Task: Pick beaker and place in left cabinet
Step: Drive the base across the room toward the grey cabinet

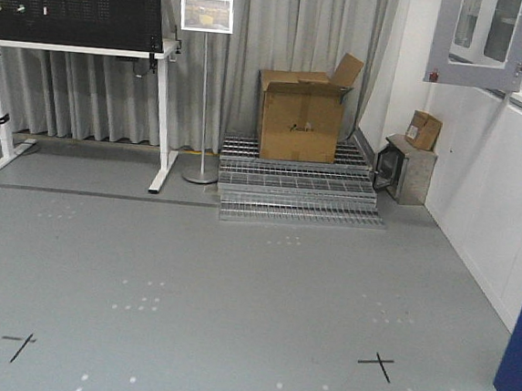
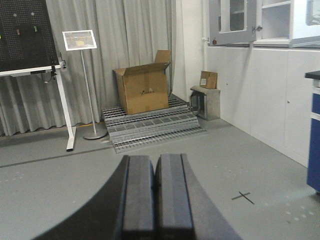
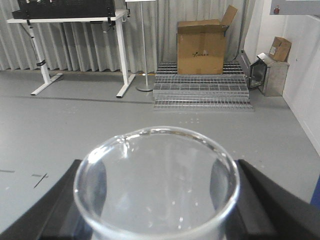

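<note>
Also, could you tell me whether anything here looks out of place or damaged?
Nothing spilled or broken: the beaker is held sideways and looks intact in the right gripper. Only the small cardboard box rests tilted on the metal case.

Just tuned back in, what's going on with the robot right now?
The right gripper holds the beaker, clamped between its fingers, with the mouth towards the wrist camera. The left gripper is shut and empty. Both wrist views look across the floor towards a cardboard box on metal grating. The beaker has not been placed yet.
</note>
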